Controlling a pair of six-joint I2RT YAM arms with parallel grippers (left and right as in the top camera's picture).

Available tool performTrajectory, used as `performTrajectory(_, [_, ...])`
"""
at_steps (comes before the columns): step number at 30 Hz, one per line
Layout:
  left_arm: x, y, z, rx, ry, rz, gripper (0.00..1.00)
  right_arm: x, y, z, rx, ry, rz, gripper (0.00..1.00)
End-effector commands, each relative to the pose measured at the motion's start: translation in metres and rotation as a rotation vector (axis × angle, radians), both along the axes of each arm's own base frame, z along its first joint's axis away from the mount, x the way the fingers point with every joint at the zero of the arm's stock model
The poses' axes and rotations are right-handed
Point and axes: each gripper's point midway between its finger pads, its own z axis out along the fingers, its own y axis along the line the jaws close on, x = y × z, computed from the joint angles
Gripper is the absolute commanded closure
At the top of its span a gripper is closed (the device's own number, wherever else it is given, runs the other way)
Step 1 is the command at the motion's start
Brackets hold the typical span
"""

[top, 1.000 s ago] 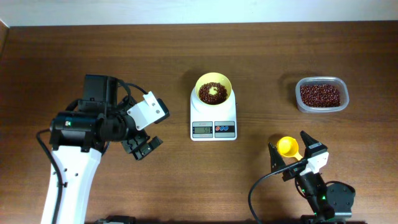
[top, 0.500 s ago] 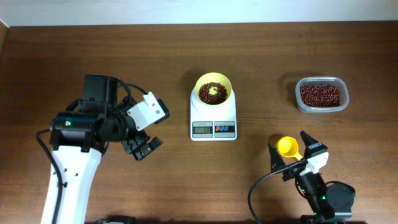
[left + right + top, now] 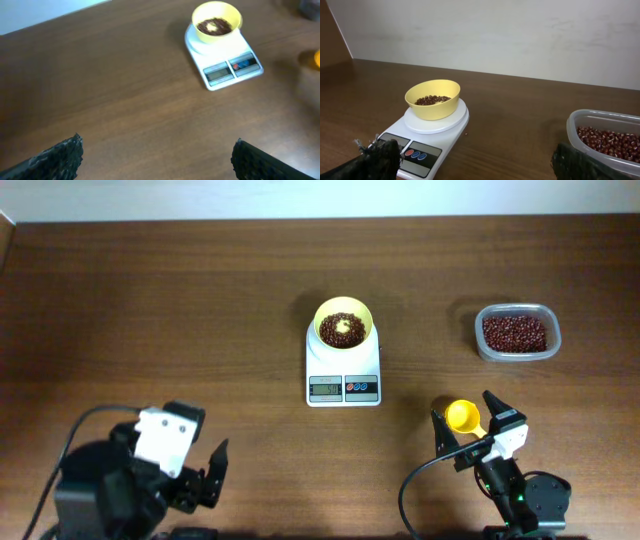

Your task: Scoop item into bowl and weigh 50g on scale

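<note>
The pale yellow bowl (image 3: 343,328) stands on the white scale (image 3: 343,368) and holds a shallow layer of red-brown beans (image 3: 342,330). Both show in the left wrist view, bowl (image 3: 217,20) and scale (image 3: 225,57), and in the right wrist view, bowl (image 3: 432,102) and scale (image 3: 437,127). My left gripper (image 3: 200,480) is open and empty at the front left, far from the scale; its fingers frame bare table (image 3: 157,165). My right gripper (image 3: 462,406) is open at the front right (image 3: 475,162), with the small yellow scoop (image 3: 462,417) lying between its fingers as seen from overhead.
A clear plastic container (image 3: 516,352) full of beans (image 3: 516,333) stands at the right, behind the right gripper; it shows in the right wrist view (image 3: 600,125). A pale wall runs along the table's far edge.
My left arm has pulled back from the middle left of the table to the front left edge. The right gripper, scoop, bowl and scale have not moved.
</note>
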Motion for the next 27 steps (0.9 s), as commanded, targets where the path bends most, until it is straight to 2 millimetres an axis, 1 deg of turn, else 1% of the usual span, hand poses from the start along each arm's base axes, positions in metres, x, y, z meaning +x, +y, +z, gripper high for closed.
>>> performTrajectory(1, [-0.029,0.019,-0.002,-0.056,-0.077,0.165,0.01,0.0,0.001,-0.002,0.004,0.0,0.001,0.01])
performTrajectory(3, [-0.052,0.022,0.0,-0.039,-0.141,0.149,0.01,0.0,0.001,-0.002,0.004,0.0,0.001,0.01])
performTrajectory(4, [-0.063,0.022,-0.003,-0.041,-0.151,0.149,0.01,0.0,0.001,-0.002,0.004,0.0,0.001,0.01])
performTrajectory(6, [-0.073,0.023,-0.005,-0.043,-0.162,0.149,0.01,0.0,0.001,-0.002,0.004,0.0,0.001,0.01])
performTrajectory(9, [-0.087,0.029,0.001,-0.04,-0.256,0.176,0.01,0.0,0.001,-0.002,0.004,0.0,0.001,0.01])
performTrajectory(12, [-0.094,0.034,0.003,-0.036,-0.293,0.244,0.01,0.0,0.001,-0.002,0.004,0.0,0.001,0.01])
performTrajectory(15, [-0.095,0.039,0.003,-0.026,-0.293,0.312,0.01,0.0,0.001,-0.002,0.004,-0.001,0.001,0.01])
performTrajectory(18, [-0.098,0.04,0.003,-0.023,-0.301,0.345,0.01,0.0,0.001,-0.002,0.004,0.0,0.001,0.01])
performTrajectory(21, [-0.106,0.034,0.004,-0.042,-0.344,0.315,0.01,0.0,0.001,-0.002,0.004,0.0,0.001,0.01])
performTrajectory(23, [-0.11,0.033,0.004,-0.043,-0.368,0.314,0.01,0.0,0.001,-0.002,0.004,0.0,0.001,0.01])
performTrajectory(27, [-0.111,0.033,0.005,-0.044,-0.373,0.314,0.01,0.0,0.001,-0.002,0.004,0.0,0.001,0.01])
